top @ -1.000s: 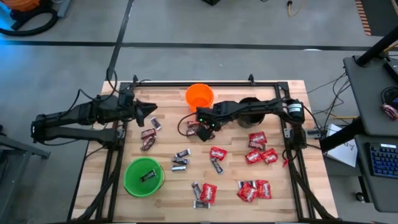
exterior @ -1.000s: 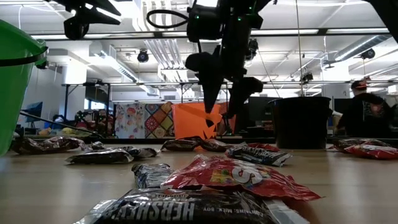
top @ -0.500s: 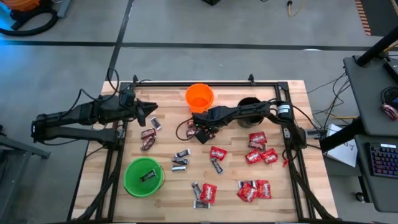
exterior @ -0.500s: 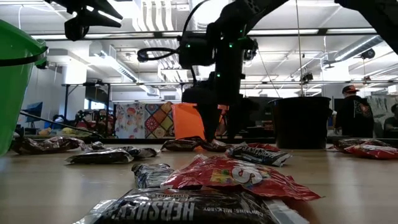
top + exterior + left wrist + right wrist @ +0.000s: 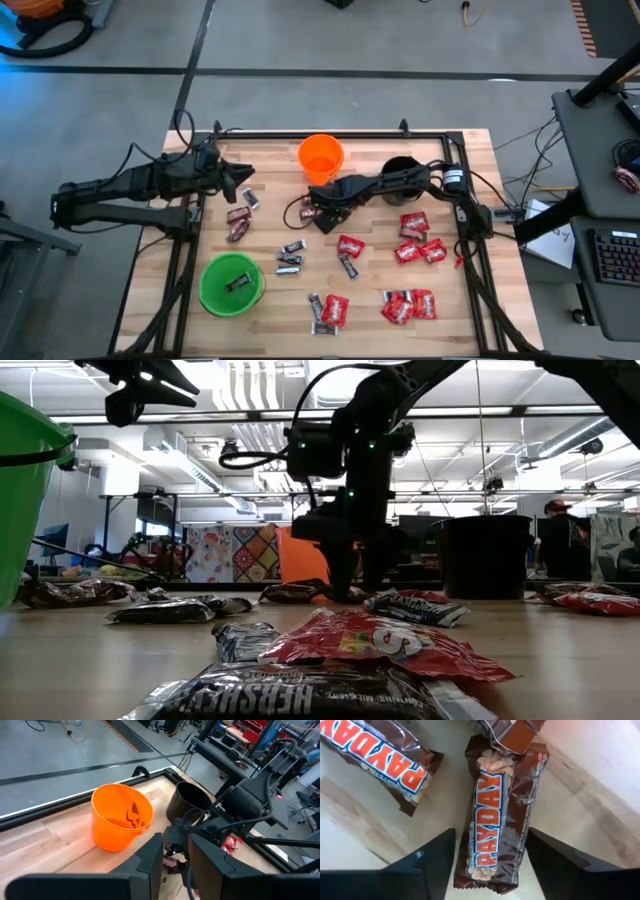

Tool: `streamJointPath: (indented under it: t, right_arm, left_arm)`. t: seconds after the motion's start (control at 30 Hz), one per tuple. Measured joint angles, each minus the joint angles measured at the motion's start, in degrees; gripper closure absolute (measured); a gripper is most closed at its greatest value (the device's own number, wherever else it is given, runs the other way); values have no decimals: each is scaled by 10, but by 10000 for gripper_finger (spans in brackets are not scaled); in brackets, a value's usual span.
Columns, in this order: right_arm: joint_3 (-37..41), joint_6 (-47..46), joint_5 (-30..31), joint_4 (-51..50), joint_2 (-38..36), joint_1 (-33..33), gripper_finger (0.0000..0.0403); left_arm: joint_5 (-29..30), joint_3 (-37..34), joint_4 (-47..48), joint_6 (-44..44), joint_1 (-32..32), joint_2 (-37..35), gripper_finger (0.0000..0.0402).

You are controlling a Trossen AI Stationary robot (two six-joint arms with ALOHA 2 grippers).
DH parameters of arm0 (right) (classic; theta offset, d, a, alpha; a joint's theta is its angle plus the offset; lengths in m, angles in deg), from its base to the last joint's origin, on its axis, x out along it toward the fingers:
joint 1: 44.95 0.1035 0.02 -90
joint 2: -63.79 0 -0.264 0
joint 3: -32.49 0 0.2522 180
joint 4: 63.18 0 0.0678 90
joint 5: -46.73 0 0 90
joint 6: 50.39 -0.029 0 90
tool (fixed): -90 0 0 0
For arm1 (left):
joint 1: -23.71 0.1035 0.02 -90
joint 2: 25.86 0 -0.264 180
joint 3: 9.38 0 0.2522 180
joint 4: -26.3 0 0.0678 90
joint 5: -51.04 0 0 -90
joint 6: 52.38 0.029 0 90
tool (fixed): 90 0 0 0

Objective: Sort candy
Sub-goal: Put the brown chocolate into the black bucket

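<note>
Below the orange cup (image 5: pixel 320 156), our right gripper (image 5: pixel 490 865) has dropped, fingers wide, straddling a PayDay bar (image 5: pixel 492 817). We judge a grasp is next. Our left gripper (image 5: pixel 243 178) waits, narrowly parted.

The right arm's dark 2-finger hand (image 5: pixel 318 208) is reaching low near the worktop's middle, its fingers (image 5: pixel 427 870) spread apart and pointing down. The left arm's dark hand (image 5: pixel 240 176) is hovering high at the left side, fingers parted.
</note>
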Motion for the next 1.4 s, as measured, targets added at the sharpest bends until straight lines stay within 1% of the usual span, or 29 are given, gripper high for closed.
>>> streamJointPath:
  t: [0.27,0.37,0.47,0.6,0.8,1.07,1.2,1.4]
  right_arm:
    - [4,-7,-26,-3,-2,1,283]
    - [5,-8,-29,-3,-4,1,312]
    - [5,-8,-31,-5,-9,1,331]
    - [5,-10,-33,-10,-22,1,335]
    - [5,-19,-34,-42,-61,1,321]
    - [5,-42,-35,-54,-176,-1,332]
    - [5,-77,-31,-106,-230,-18,331]
    - [5,-133,-11,-251,-292,-69,331]
  left_arm:
    - [0,0,0,7,0,0,324]
    - [0,0,0,7,0,0,324]
    - [0,0,0,11,0,0,324]
    - [0,0,0,12,0,-1,324]
    - [0,0,1,18,0,-1,324]
    - [0,0,2,18,0,0,324]
    - [-1,0,2,18,0,0,324]
    - [-1,0,2,19,0,1,324]
